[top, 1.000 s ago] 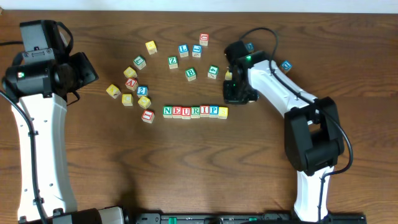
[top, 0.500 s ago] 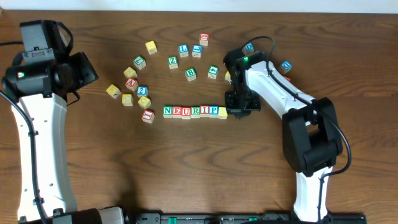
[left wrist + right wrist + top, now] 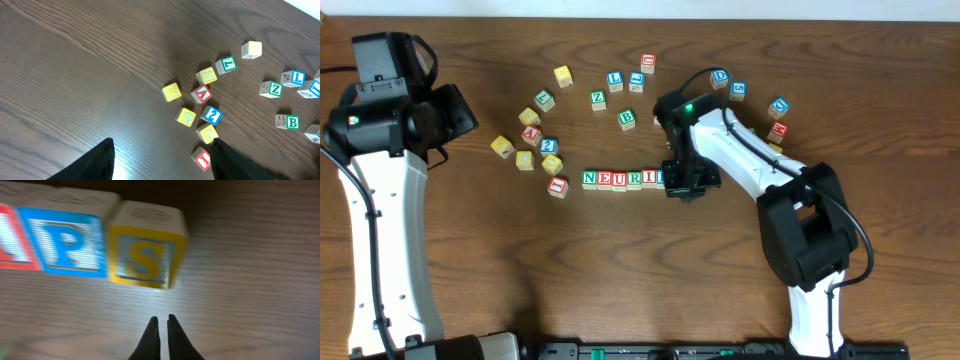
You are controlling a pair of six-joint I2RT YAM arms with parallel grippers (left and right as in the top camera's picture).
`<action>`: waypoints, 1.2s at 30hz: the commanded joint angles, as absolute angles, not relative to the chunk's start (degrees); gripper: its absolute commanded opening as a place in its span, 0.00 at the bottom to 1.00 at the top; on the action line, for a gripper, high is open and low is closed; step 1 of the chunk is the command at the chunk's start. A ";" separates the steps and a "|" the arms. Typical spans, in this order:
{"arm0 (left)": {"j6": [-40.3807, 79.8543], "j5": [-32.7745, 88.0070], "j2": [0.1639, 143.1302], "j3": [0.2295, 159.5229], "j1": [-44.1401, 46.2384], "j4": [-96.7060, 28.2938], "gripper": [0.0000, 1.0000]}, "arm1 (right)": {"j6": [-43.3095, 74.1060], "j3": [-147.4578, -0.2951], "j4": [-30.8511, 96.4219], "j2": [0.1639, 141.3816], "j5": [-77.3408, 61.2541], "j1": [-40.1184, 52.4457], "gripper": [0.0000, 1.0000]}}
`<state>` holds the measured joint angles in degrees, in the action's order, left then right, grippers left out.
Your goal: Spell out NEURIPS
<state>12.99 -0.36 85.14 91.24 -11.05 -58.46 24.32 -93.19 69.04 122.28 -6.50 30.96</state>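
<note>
A row of cubes lies mid-table in the overhead view: green N [image 3: 590, 179], red E [image 3: 604, 179], red U [image 3: 619, 179], green R [image 3: 634, 179], red I [image 3: 649, 179]. My right gripper [image 3: 682, 185] sits over the row's right end and hides the last two cubes there. The right wrist view shows them: blue P [image 3: 70, 242] and yellow S [image 3: 145, 255], touching, the S slightly turned. The right gripper [image 3: 162, 322] is shut and empty, just in front of the S. My left gripper [image 3: 162, 167] is open and empty, high at the far left.
Loose cubes cluster left of the row [image 3: 535, 140], also in the left wrist view [image 3: 200, 100], with a red one [image 3: 202, 159] near the left fingers. More cubes lie behind the row [image 3: 620, 85] and at the back right [image 3: 755, 100].
My right gripper has moved left and forward from behind the row's right end, and now covers the P and S cubes in the overhead view. The left arm has not moved.
</note>
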 commanded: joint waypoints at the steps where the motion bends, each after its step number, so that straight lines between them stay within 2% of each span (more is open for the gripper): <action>1: 11.84 -0.91 85.73 92.05 -11.25 -58.43 0.60 | 26.20 -92.88 68.14 121.19 -5.30 32.10 0.02; 18: 11.84 -0.91 85.73 92.05 -11.25 -58.43 0.60 | 29.15 -92.86 67.55 121.21 -1.76 29.06 0.03; 36: 11.84 -0.91 85.73 92.05 -11.22 -58.43 0.60 | 29.30 -89.45 58.72 121.95 -0.99 28.80 0.01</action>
<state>12.99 -0.38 85.14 91.24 -11.05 -58.48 28.32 -89.73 59.13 122.30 -1.54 29.06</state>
